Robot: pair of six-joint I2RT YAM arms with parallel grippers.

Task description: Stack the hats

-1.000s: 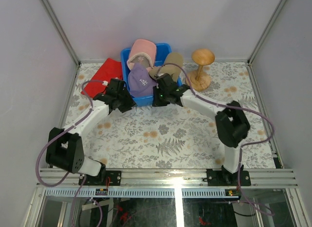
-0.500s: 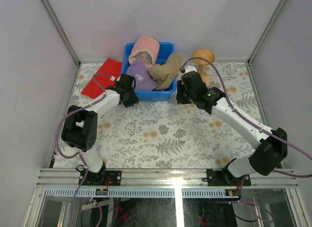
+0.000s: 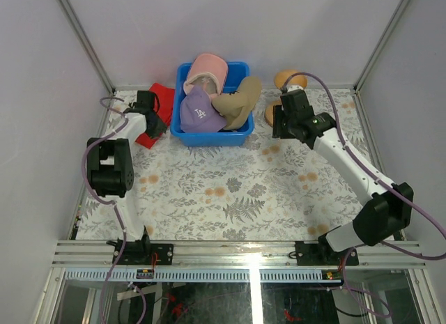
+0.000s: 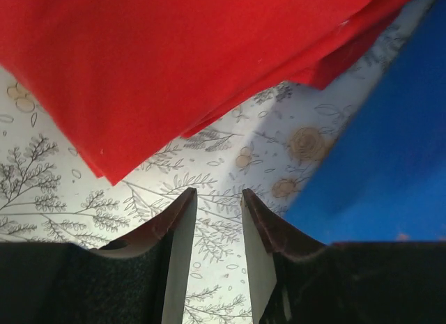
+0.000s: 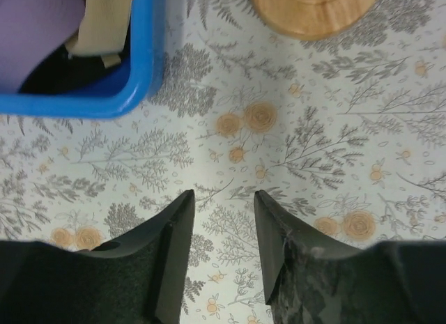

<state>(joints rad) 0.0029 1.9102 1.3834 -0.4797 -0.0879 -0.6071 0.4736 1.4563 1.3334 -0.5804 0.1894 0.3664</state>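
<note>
Three caps crowd the blue bin [image 3: 209, 137] at the back of the floral desk [image 3: 230, 191]: a pink cap [image 3: 207, 70] against the bin's far wall, a purple cap [image 3: 198, 111] with a white "LA" logo at its near left, and a tan cap [image 3: 237, 104] draped over its right side. Just left of the bin, the left tool [image 4: 218, 198] hangs over the near edge of a red cloth [image 4: 174, 66], its fingers slightly apart and gripping nothing. Right of the bin, the right tool [image 5: 223, 198] hovers above bare desk near a wooden stand [image 5: 313, 10], fingers parted and empty.
</note>
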